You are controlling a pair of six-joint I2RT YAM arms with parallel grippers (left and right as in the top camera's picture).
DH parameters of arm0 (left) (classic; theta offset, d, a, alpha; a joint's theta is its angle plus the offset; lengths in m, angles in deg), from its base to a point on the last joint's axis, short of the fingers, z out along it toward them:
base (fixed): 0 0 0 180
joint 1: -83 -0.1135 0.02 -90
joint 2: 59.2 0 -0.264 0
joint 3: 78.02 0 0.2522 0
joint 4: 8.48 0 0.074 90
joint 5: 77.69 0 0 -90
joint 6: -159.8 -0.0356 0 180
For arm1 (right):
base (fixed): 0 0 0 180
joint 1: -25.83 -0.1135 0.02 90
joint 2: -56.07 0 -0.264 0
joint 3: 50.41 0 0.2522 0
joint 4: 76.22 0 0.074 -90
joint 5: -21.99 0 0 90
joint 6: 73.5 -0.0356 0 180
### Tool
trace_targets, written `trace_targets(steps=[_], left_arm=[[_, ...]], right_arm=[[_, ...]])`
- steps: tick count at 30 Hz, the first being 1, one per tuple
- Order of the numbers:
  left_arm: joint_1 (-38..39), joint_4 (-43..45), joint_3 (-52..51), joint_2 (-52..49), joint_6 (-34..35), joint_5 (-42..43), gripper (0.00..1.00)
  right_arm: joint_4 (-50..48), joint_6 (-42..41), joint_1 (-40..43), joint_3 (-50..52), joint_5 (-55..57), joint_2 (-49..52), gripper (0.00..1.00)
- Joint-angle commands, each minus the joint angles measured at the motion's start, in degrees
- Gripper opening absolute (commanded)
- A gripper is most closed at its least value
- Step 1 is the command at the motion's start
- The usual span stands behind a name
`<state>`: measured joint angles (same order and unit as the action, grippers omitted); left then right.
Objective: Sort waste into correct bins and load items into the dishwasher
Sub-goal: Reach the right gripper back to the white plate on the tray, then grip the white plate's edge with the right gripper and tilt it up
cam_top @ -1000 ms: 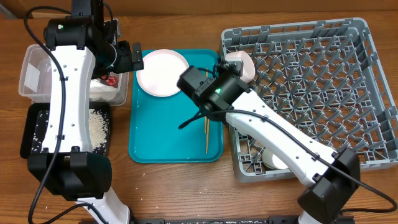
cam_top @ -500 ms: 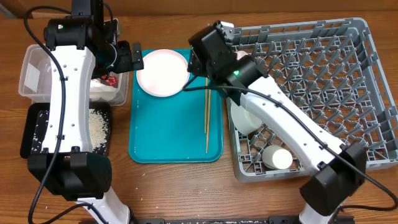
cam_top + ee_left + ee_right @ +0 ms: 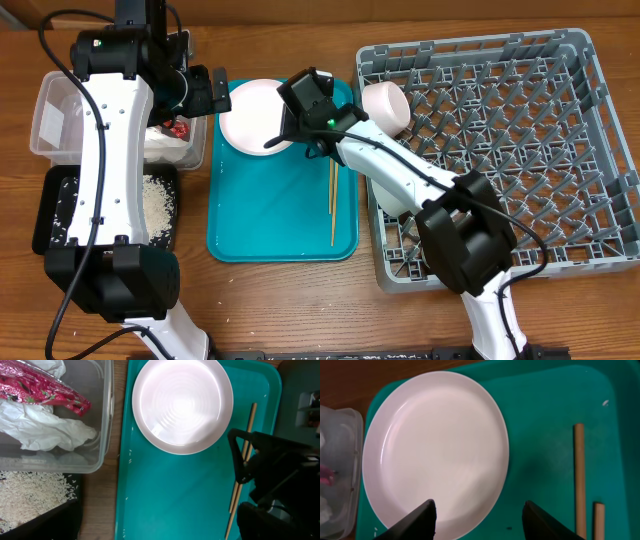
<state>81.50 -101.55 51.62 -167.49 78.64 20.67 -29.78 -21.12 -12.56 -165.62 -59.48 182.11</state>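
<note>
While the left gripper (image 3: 210,95) hangs wide open and empty at the 10 o'clock corner of the teal tray (image 3: 260,230), the overhead view shows the right gripper (image 3: 282,138) over the white plate (image 3: 252,115), which lies flat at the tray's 11 o'clock end. Two chopsticks (image 3: 333,205) lie together near the tray's 3 o'clock edge, their long axis running 12 to 6, just beside the grey rack (image 3: 520,150). From the left wrist, the chopsticks tilt slightly, upper ends toward 1 o'clock. At 9 o'clock a napkin (image 3: 45,430) and red wrapper (image 3: 45,390) sit in the clear tub (image 3: 102,420), and rice (image 3: 35,492) fills the black tray (image 3: 72,520) at 7. From the right wrist, the fingers (image 3: 420,520) stand apart, gripping nothing, with the plate's near rim between them.
</note>
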Motion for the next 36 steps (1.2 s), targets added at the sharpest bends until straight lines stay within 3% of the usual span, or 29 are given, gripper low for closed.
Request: trace_targets(steps=[1, 10, 13, 16, 22, 29, 36], left_arm=[[0.44, 0.04, 1.07, 0.07, -0.26, 0.07, 1.00], [0.44, 0.04, 1.07, 0.07, -0.26, 0.04, 1.00], [0.44, 0.04, 1.07, 0.07, -0.28, 0.04, 1.00], [0.44, 0.04, 1.07, 0.07, -0.26, 0.04, 1.00], [0.44, 0.04, 1.07, 0.07, -0.26, 0.04, 1.00], [0.44, 0.04, 1.07, 0.07, -0.28, 0.04, 1.00], [0.44, 0.04, 1.07, 0.07, -0.26, 0.04, 1.00]], right_arm=[[-2.05, -0.42, -0.07, -0.20, -1.16, 4.59, 0.55], [-2.25, -1.84, -0.15, -0.24, -1.33, 8.44, 0.41], [0.55, -2.91, -0.15, -0.24, -1.38, 8.44, 0.27], [5.49, -3.10, -0.15, -0.33, -3.08, 8.44, 0.05], [19.04, -0.24, -0.11, -6.25, -4.37, 8.20, 0.04], [35.47, 7.78, -0.11, -20.22, -4.15, 6.14, 0.04], [44.13, 11.34, 0.07, -25.11, 1.95, 0.42, 0.04]])
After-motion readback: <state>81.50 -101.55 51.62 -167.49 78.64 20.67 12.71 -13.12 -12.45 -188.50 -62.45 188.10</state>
